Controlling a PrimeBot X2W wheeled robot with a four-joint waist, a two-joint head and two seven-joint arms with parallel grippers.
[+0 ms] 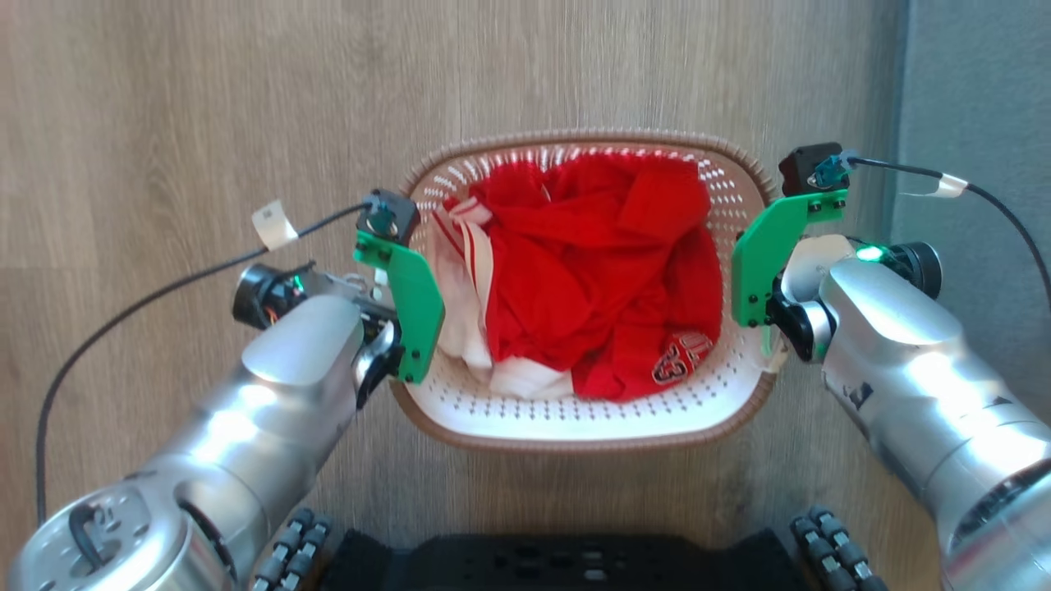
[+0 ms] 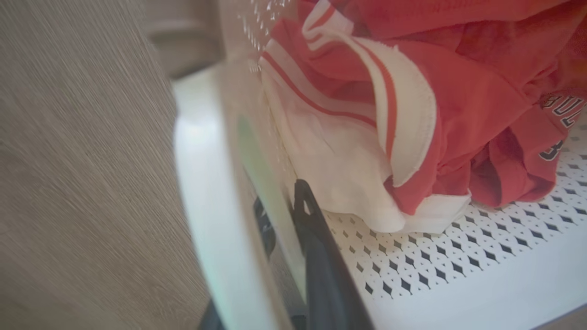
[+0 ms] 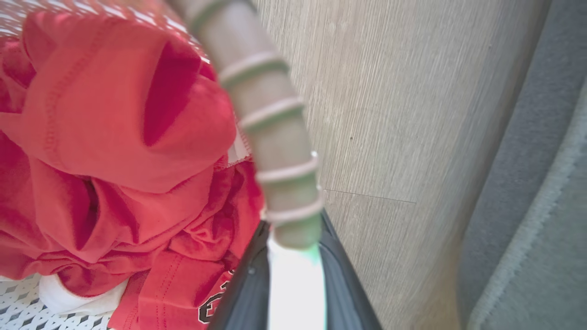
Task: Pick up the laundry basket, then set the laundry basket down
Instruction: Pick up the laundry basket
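Left hand (image 2: 280,199) pinches laundry basket (image 1: 575,443) wall at 9 o'clock, right hand (image 3: 293,238) its rim at 3 — grasp done, I judge; lift unclear, set-down remains.

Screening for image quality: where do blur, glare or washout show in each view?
Head view: mostly sharp, glare on the silver forearms. Left wrist view: the laundry basket rim nearest the lens is blurred and washed out, the floor smeared. Right wrist view: the brown rim is out of focus, the red clothes sharp.
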